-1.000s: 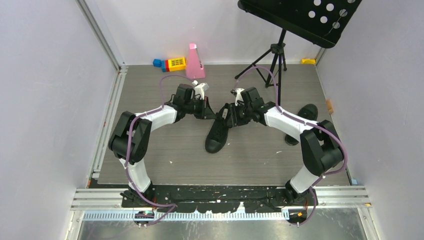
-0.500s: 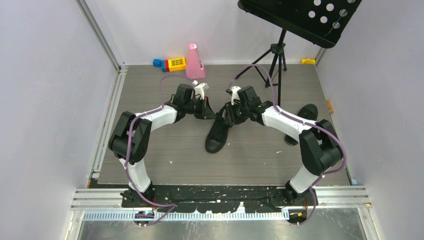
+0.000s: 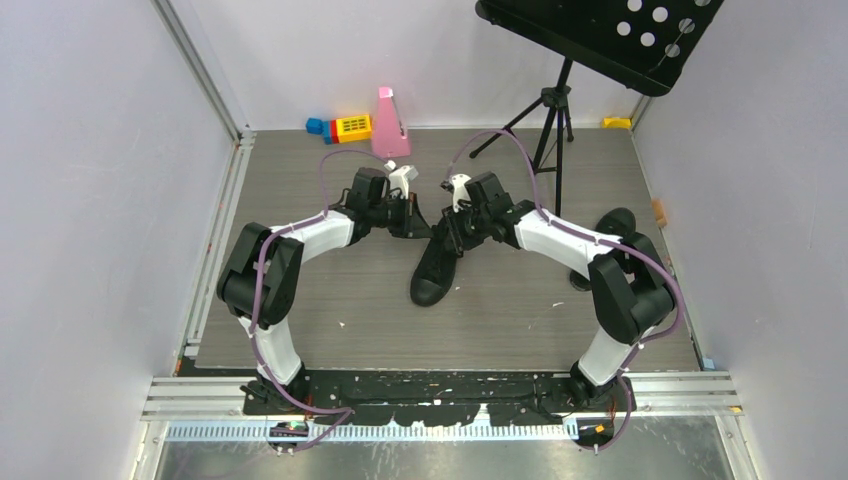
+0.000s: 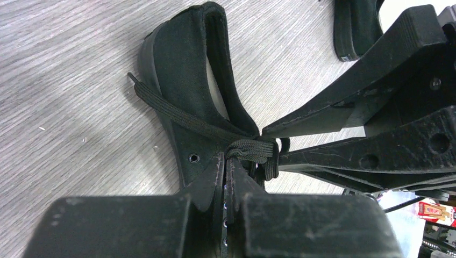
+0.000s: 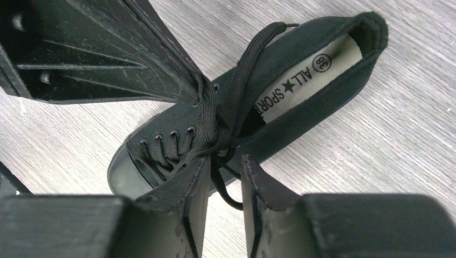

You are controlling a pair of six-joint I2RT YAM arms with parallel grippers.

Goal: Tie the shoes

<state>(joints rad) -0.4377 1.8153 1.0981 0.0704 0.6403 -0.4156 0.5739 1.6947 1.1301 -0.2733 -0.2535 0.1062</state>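
Sneaker laces crossed, no bow yet; left fingers clench lace; right fingers parted astride it; second shoe at three o'clock waits.

Two shoes, one music stand

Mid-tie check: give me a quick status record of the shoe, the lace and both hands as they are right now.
shoe: black sneaker on the table, toe toward the arm bases
lace: crossed and bunched over the top eyelets; no finished bow visible
left hand: shut, pinching the lace at the bunch
right hand: fingers apart, a lace strand running between them
second shoe: right side of the table, partly hidden
other: music stand at the back right
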